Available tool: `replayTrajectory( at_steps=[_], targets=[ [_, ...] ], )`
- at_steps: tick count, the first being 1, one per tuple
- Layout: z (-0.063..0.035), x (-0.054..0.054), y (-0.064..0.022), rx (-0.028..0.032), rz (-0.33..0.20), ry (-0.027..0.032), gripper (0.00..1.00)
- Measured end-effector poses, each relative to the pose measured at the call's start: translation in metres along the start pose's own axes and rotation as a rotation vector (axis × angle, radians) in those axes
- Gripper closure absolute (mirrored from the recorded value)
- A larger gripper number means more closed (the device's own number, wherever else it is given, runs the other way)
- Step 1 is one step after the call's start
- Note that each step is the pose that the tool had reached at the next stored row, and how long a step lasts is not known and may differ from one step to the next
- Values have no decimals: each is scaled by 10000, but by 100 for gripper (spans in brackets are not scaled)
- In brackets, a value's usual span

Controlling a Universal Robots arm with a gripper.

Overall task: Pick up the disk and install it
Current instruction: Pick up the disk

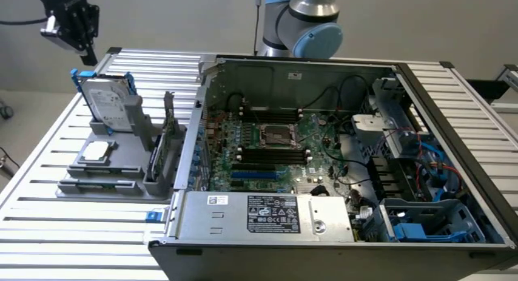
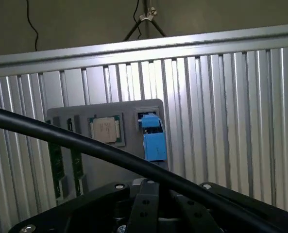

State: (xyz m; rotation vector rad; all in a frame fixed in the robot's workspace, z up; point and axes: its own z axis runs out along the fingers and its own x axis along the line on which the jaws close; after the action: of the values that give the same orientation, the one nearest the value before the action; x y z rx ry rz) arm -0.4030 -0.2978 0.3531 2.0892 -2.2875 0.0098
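Observation:
The disk (image 1: 109,99) stands on edge in a grey holder (image 1: 105,172) at the exterior view's left, silver with a white label and a blue carrier around it. My gripper (image 1: 85,50) hangs in the air above and slightly behind it, shut, holding nothing and clear of the disk. In the wrist view I look down on the holder (image 2: 129,109); the disk's blue carrier edge (image 2: 152,138) shows in its slot, beyond the gripper's black housing (image 2: 144,208).
An open computer case (image 1: 453,129) fills the exterior view's right, with motherboard (image 1: 275,147), grey power-supply box (image 1: 267,214) and a blue-lined drive bay (image 1: 421,226). The holder also carries a processor chip (image 2: 105,130) and memory sticks (image 2: 61,165). A black cable (image 2: 85,148) crosses the wrist view.

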Motion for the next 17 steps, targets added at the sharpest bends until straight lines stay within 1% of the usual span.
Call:
replayTrajectory(
  at_steps=[6, 7, 9, 10, 15, 17],
  targets=[
    [11, 0, 1, -81, -704, 16, 89],
    [12, 0, 1, -101, -807, 17, 89],
    [12, 0, 2, -163, -976, 24, 89],
    [11, 0, 5, -176, -1046, 28, 89],
    [12, 0, 5, -180, -1088, 29, 88],
    [13, 1, 5, -179, -1088, 28, 76]
  ],
)
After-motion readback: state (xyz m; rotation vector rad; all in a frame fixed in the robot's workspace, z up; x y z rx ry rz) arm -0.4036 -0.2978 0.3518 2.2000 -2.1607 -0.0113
